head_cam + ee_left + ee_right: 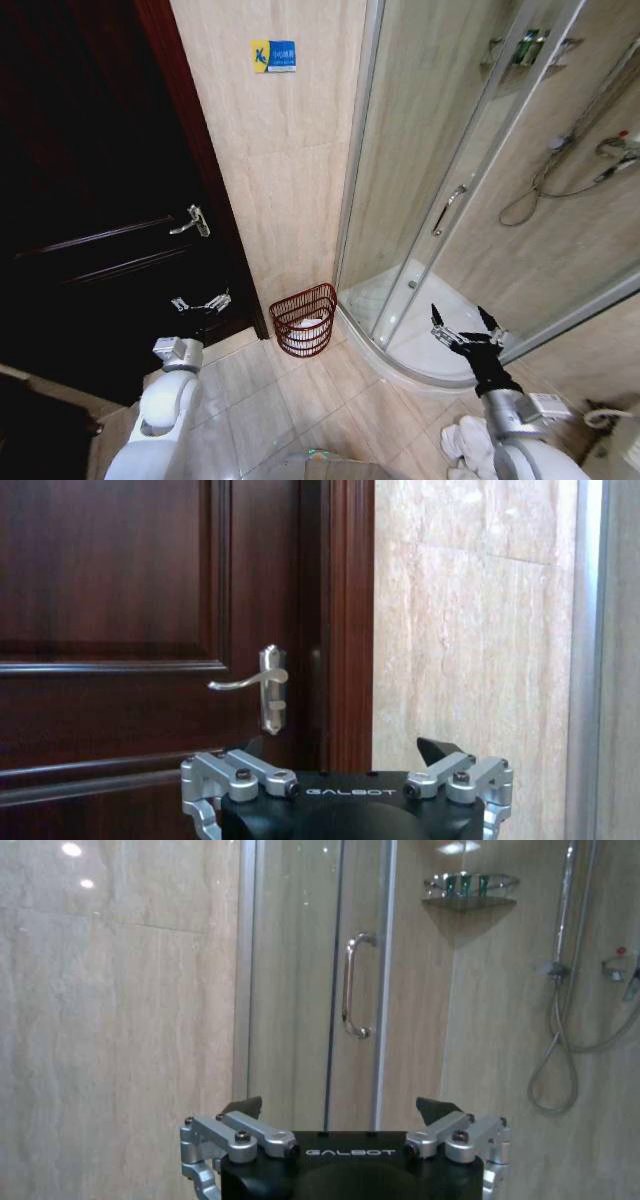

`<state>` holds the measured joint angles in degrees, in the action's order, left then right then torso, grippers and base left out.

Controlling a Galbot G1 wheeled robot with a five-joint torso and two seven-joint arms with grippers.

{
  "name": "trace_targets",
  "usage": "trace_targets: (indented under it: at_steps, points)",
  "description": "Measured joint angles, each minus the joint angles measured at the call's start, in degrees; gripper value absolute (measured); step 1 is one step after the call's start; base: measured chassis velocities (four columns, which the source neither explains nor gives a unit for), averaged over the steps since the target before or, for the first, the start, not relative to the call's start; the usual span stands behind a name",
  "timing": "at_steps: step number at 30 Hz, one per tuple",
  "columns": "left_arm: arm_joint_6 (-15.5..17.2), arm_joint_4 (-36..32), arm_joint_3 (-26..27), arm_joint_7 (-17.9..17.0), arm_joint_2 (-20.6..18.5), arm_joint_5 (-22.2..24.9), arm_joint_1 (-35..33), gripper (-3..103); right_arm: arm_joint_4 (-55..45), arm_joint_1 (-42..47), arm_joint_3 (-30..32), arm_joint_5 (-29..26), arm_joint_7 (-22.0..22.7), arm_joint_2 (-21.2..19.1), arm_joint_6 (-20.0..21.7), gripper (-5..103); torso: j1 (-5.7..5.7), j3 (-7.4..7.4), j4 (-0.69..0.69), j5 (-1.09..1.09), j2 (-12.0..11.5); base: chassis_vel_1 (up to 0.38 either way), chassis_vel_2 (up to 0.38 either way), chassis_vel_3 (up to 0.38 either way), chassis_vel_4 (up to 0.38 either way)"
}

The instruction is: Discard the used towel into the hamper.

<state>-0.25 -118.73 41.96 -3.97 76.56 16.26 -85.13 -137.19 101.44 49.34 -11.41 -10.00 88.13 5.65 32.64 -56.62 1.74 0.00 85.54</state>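
White towel (470, 443) heaped on the floor tiles (300, 400) beside the right arm, right gripper (466, 325) spread and empty before the shower door (450, 200), left gripper (200, 302) likewise released (facing the dark door (90, 200)), open floor between them, hamper (304, 320) farther off against the wall, something white inside.

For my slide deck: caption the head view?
Both open end effectors, left and right, raised empty; hamper between door and shower, white towel on floor.
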Motion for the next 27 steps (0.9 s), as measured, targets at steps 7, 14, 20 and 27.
trace_targets:
  at_steps: [7,14,20,27]
  points:
    - [-0.45,0.0,0.02,-0.03,0.0,-0.01,-0.31,100,-0.03,0.59,0.06,0.1,-0.17,0.2,-0.62,100,0.01,0.0,-0.01,-0.01,0.0,0.097,-0.098,-0.094,0.09]
    - [-0.71,-0.21,0.03,-0.08,-0.01,-0.18,-0.41,100,-0.07,0.83,0.15,0.1,-0.24,0.21,-0.92,100,0.03,-0.01,-0.01,0.0,0.0,0.074,-0.086,-0.083,0.076]
    - [-0.75,-0.37,0.05,-0.09,0.1,-0.34,-0.56,100,-0.03,1.06,0.21,0.02,-0.34,0.22,-1.34,100,0.03,0.0,-0.01,-0.01,0.0,0.09,-0.08,-0.072,0.083]
    - [-0.82,-0.34,-0.07,-0.09,0.27,-0.71,-0.53,100,0.21,1.16,0.41,-0.18,-0.34,0.17,-1.61,100,0.03,-0.01,0.0,0.0,0.0,0.087,-0.092,-0.082,0.095]
